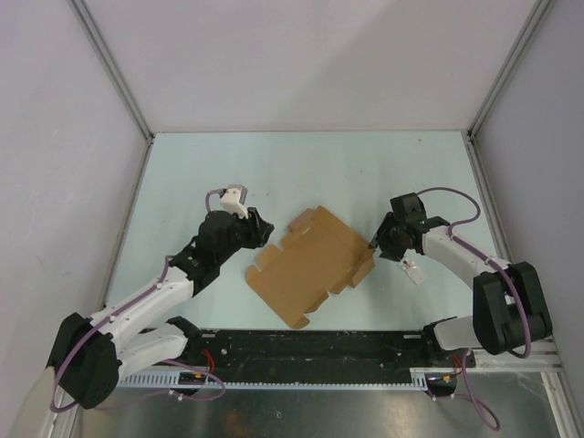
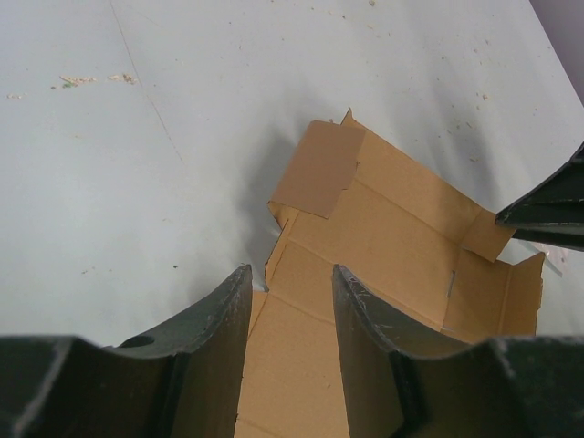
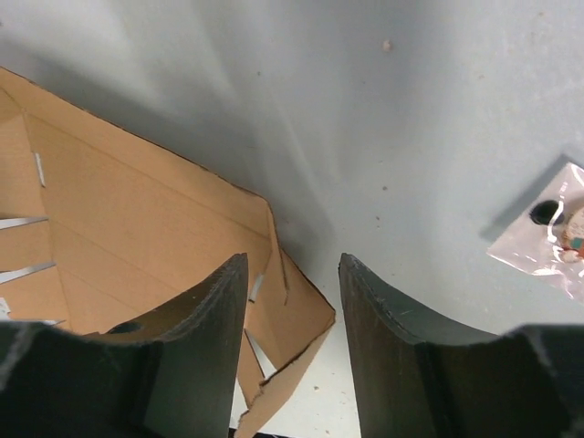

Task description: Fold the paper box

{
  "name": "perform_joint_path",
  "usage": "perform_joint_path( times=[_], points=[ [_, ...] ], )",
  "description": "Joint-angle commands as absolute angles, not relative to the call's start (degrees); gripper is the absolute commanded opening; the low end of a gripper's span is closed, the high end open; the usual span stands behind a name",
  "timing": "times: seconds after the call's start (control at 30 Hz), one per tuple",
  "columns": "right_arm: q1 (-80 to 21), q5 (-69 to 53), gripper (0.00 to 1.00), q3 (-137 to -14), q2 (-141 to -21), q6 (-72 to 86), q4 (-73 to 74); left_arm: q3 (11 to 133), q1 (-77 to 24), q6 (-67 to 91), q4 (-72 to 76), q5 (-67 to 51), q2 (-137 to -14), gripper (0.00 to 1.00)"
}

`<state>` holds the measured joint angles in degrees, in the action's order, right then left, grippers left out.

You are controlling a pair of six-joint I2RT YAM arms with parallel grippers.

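Observation:
The paper box (image 1: 310, 265) is a brown die-cut cardboard sheet lying nearly flat on the table, with small flaps raised at its far corner and right edge. My left gripper (image 1: 262, 228) is open at its left edge; in the left wrist view (image 2: 290, 301) the sheet (image 2: 392, 228) lies beneath and beyond the jaws. My right gripper (image 1: 379, 239) is open at the sheet's right edge; in the right wrist view (image 3: 292, 292) a raised corner flap (image 3: 297, 315) stands between the jaws, untouched.
A small silvery-white packet (image 1: 413, 271) lies on the table just right of my right gripper, also in the right wrist view (image 3: 552, 233). White walls enclose the pale table (image 1: 310, 173). A black rail (image 1: 310, 351) runs along the near edge.

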<state>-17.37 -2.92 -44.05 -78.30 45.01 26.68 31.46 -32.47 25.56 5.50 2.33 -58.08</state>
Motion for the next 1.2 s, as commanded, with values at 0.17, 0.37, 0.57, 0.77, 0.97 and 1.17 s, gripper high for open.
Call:
perform_joint_path(
  times=[0.17,0.37,0.57,0.77,0.97,1.17],
  points=[
    [-19.0,-5.4,0.39,-44.0,-81.2,48.1,19.6,33.0,-32.0,26.0,7.2,1.9,-57.5,0.45],
    [-20.0,-5.4,0.21,-44.0,-82.7,47.5,18.5,33.0,-32.0,26.0,7.2,2.5,-57.2,0.47],
    [-20.7,-2.2,0.00,-44.0,-81.3,41.0,17.4,34.6,-32.0,26.2,4.7,3.8,-57.2,0.92],
    [-20.7,-4.4,0.00,-44.0,-78.8,30.6,13.1,37.6,-31.5,26.5,1.9,3.2,-58.0,1.00],
    [-20.7,-6.1,0.00,-46.1,-76.6,19.1,12.0,37.5,-30.1,29.5,0.4,5.2,-55.5,1.00],
    [-22.8,-4.0,0.00,-46.2,-74.5,12.8,10.5,35.9,-25.8,32.3,0.4,-1.5,-55.3,1.00]
  ],
)
